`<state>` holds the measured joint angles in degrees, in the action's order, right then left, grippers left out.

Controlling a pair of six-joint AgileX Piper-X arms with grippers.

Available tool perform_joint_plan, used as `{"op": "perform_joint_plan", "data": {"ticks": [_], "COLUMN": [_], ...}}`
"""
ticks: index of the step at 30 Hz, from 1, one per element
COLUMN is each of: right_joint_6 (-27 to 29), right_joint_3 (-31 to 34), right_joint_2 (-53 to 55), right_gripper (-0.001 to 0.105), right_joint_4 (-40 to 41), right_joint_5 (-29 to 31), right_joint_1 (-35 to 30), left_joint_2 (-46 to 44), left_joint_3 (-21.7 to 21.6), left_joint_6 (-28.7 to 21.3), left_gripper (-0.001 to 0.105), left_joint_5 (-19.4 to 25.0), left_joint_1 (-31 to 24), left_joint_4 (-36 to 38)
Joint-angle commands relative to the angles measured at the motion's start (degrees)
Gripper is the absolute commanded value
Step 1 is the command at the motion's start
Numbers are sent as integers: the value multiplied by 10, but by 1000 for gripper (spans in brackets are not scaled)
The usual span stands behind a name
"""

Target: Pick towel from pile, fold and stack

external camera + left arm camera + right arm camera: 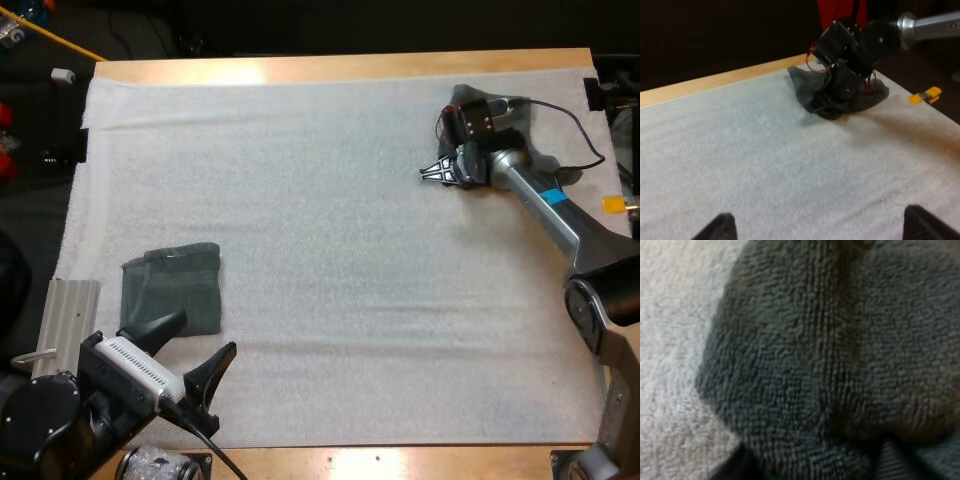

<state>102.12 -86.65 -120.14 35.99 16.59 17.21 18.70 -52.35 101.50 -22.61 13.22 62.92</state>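
A folded dark grey-green towel [172, 290] lies flat near the front left of the white mat [330, 250]. Just in front of it my left gripper [205, 335] [822, 225] hovers open, its fingers wide apart over bare mat. At the far right a crumpled towel [535, 150] [805, 85] [815, 355] lies on the mat, partly under my right arm. My right gripper [437, 172] [832, 97] [815, 465] is pressed down into the crumpled towel's edge, with the cloth bunched between its fingers.
A ribbed grey metal block [70, 312] sits off the mat's left edge beside my left arm. A round shiny object [160, 466] rests at the table's front edge. Open mat stretches between the two towels.
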Motion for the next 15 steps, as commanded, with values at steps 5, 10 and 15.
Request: {"op": "perform_joint_plan", "data": {"ticks": [5,10,15], "right_joint_6": [0,-8,-4], "right_joint_3": [-3,-3,-3], "right_joint_2": [-1,5,40], "right_gripper": [0,0,0], "right_joint_4": [18,45,42], "right_joint_5": [12,12,13], "right_joint_1": [-2,3,24], "left_joint_2": [3,3,3], "left_joint_3": [18,18,18], "left_joint_6": [2,2,2], "left_gripper": [65,65,65], "left_joint_5": [-4,-4,-4], "left_joint_1": [2,2,2], "left_joint_4": [1,1,1]}}
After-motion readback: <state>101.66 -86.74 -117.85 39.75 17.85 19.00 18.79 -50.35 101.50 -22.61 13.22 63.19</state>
